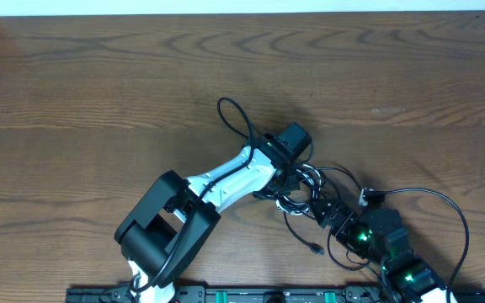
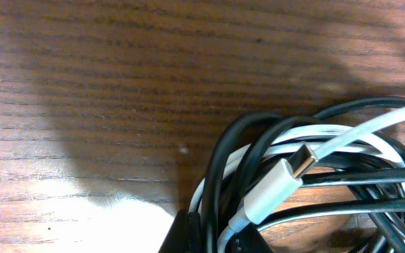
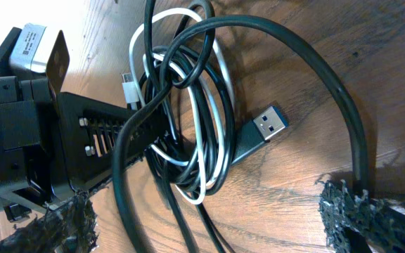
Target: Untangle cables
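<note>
Largely buried overhead beneath black left gripper (image 1: 298, 183): knotted bundle of thin black and white cords (image 1: 286, 203); cropped at left wrist view's edges.

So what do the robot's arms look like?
The left arm is white with black joints and a black wire looping beside it. The right arm is black with glowing green lights. Its fingertips wear rough, crumbly black padding.

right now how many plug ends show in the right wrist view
2: the black plug on the table right of the coil, the white plug at the coil's left edge. Others may be hidden.
</note>
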Tool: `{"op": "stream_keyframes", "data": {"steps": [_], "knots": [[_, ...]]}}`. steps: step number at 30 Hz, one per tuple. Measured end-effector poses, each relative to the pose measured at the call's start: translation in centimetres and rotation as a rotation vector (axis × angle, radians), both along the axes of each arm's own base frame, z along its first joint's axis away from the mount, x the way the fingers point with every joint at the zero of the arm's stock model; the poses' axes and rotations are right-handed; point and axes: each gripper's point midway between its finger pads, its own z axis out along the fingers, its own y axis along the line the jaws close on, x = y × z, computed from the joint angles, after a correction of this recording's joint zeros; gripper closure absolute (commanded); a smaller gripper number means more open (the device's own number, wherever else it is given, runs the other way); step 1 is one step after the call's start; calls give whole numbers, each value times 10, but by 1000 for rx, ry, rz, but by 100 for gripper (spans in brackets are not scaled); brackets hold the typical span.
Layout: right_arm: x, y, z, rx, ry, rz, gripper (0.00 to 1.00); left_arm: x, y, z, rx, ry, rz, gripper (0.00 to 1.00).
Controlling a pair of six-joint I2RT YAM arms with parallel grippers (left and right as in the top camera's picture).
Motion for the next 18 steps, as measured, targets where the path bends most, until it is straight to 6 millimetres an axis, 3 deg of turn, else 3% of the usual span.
{"op": "stream_keyframes", "data": {"steps": [18], "knots": [[0, 0, 0, 0, 0, 0, 1, 0, 1, 1, 1, -4, -30, 92]]}}
